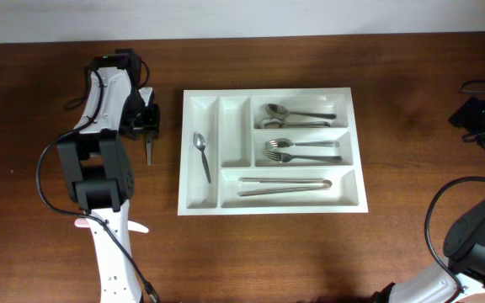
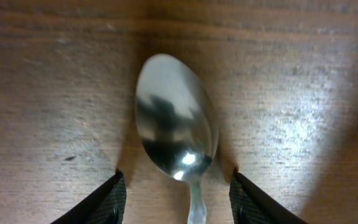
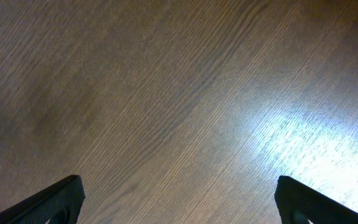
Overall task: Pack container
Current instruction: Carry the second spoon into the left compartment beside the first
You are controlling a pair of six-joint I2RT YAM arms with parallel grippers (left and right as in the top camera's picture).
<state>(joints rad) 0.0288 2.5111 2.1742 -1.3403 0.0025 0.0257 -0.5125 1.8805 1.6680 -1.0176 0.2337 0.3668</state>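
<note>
The container [image 1: 189, 200] is a white tray with several compartments in the middle of the table. It holds one spoon [image 1: 201, 154] in a narrow left slot, spoons [image 1: 297, 114], forks [image 1: 301, 151] and long utensils [image 1: 285, 183] on the right. Another spoon [image 2: 176, 121] lies on the wood left of the tray, its handle [image 1: 149, 152] pointing to the front. My left gripper [image 2: 176, 182] [image 1: 148, 124] is low over it, open, a finger on each side of the spoon's neck with wood showing between. My right gripper [image 3: 179, 183] stands wide open above bare wood at the far right [image 1: 477, 116].
The left arm's base and cables [image 1: 99, 194] run along the table's left front. The right arm and its cable [image 1: 470, 236] occupy the right edge. The wooden tabletop [image 1: 411, 143] surrounds the tray.
</note>
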